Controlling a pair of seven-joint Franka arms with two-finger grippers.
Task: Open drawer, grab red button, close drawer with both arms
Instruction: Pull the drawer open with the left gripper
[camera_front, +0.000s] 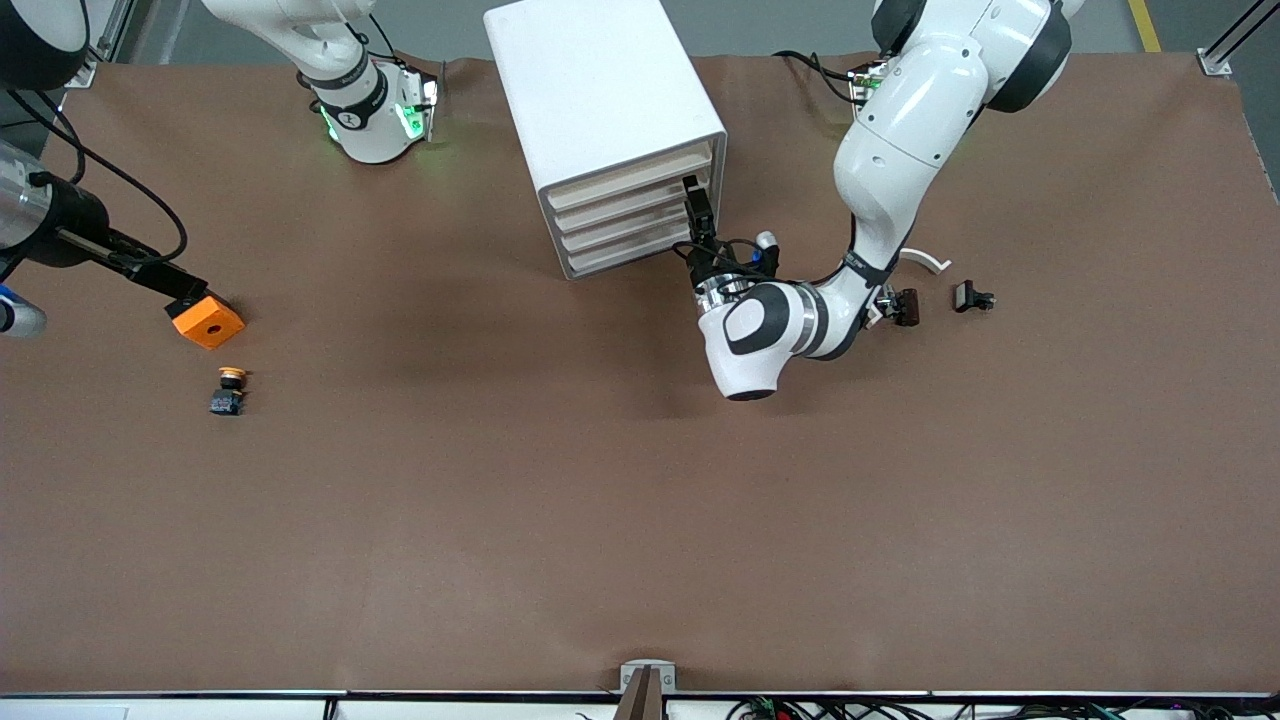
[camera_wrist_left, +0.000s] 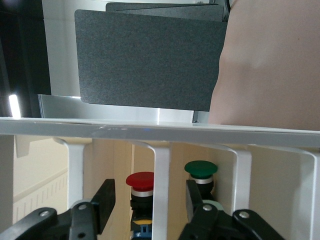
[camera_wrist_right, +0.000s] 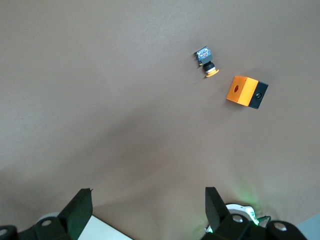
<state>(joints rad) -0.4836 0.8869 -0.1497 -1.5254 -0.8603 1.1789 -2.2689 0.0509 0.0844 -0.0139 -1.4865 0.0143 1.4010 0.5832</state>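
A: Listing grip status, L gripper (camera_front: 697, 212)?
B: At cabinet (camera_front: 600, 100) front, fingers astride a drawer (camera_front: 640, 214) handle, not clamped yet. Handle runs upright betw. them.
A: Button (camera_wrist_left: 140, 186)?
B: Red cap, straight ahead in the drawer past the handle.
A: R gripper (camera_wrist_right: 145, 210)?
B: Spread wide, empty, waiting over bare table.

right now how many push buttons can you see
3. A yellow-capped button lies on the table beside the orange cube, toward the right arm's end. A red-capped button and a green-capped button show in the left wrist view, inside the cabinet. More may be hidden.
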